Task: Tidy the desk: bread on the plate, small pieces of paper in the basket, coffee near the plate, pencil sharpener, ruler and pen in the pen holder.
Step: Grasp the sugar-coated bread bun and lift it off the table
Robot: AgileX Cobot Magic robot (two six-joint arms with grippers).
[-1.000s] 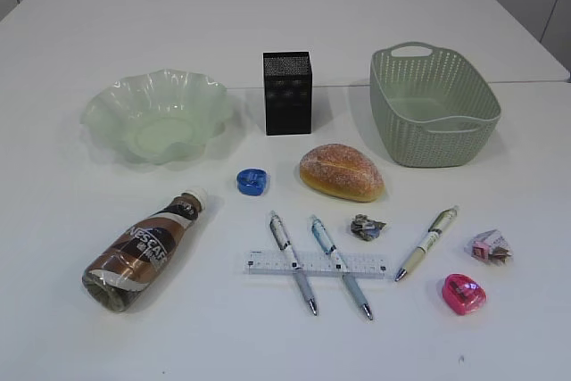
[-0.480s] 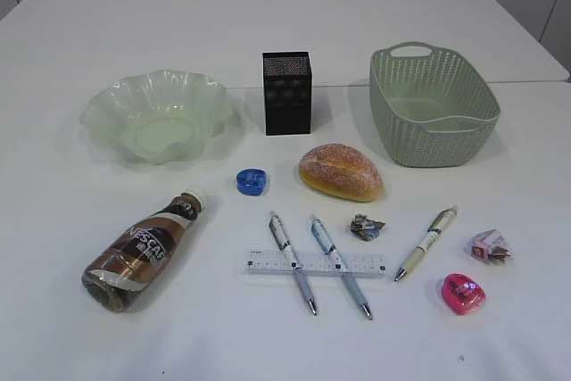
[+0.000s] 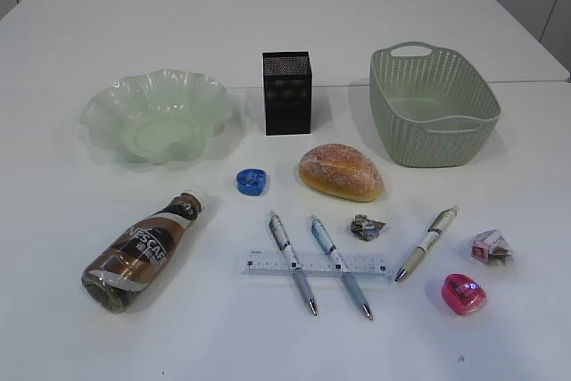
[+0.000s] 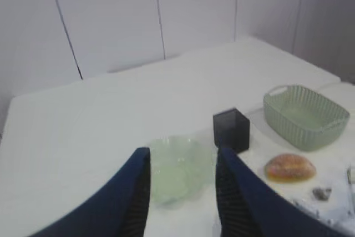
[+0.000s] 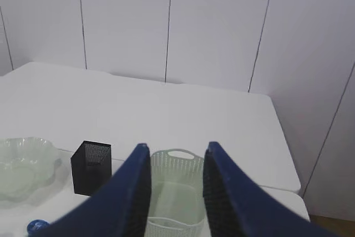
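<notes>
The bread [image 3: 342, 171] lies mid-table, in front of the black mesh pen holder [image 3: 287, 92]. The green glass plate [image 3: 156, 116] is at the left, the green basket [image 3: 433, 104] at the right. A coffee bottle [image 3: 143, 250] lies on its side at front left. A ruler [image 3: 317, 264] lies under two pens [image 3: 293, 261] [image 3: 340, 266]; a third pen [image 3: 426, 243] lies to the right. There are a blue sharpener [image 3: 252, 181], a pink sharpener [image 3: 463, 293] and two paper pieces [image 3: 367, 227] [image 3: 490, 247]. My left gripper [image 4: 182, 156] and right gripper [image 5: 175, 154] are open, empty, high above the table, outside the exterior view.
The desk is two white tables with a seam behind the plate and basket [image 5: 173, 192]. In the left wrist view the plate [image 4: 178, 169] shows between the fingers, with the pen holder [image 4: 231, 130] and bread [image 4: 289, 167] to the right. White wall panels stand behind.
</notes>
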